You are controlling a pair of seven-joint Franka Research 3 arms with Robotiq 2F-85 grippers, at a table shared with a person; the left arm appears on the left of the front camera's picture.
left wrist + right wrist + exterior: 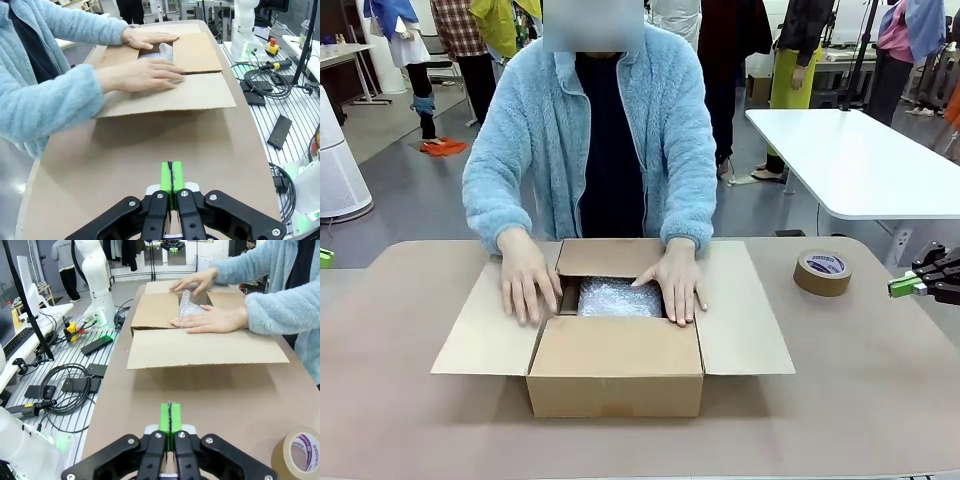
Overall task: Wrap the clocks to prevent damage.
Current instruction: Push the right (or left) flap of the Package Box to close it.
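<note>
The clocks show as a whitish bubble-wrap bundle [619, 298] lying inside the open cardboard box [615, 375] at the table's middle. A person in a fluffy blue jacket rests both hands [525, 275] on the box's flaps beside the bundle. The left wrist view has the bundle [159, 51] between the hands, and so does the right wrist view [190, 304]. My left gripper [172, 178] is shut and empty, raised over the table well short of the box. My right gripper [169, 418] is shut and empty too, at the table's right edge [905, 286].
A brown tape roll [822, 272] lies flat on the table right of the box, near my right gripper [300, 454]. The box's side flaps [745, 310] spread wide over the tabletop. Cables and equipment lie on a slatted bench [60, 385] beside the table.
</note>
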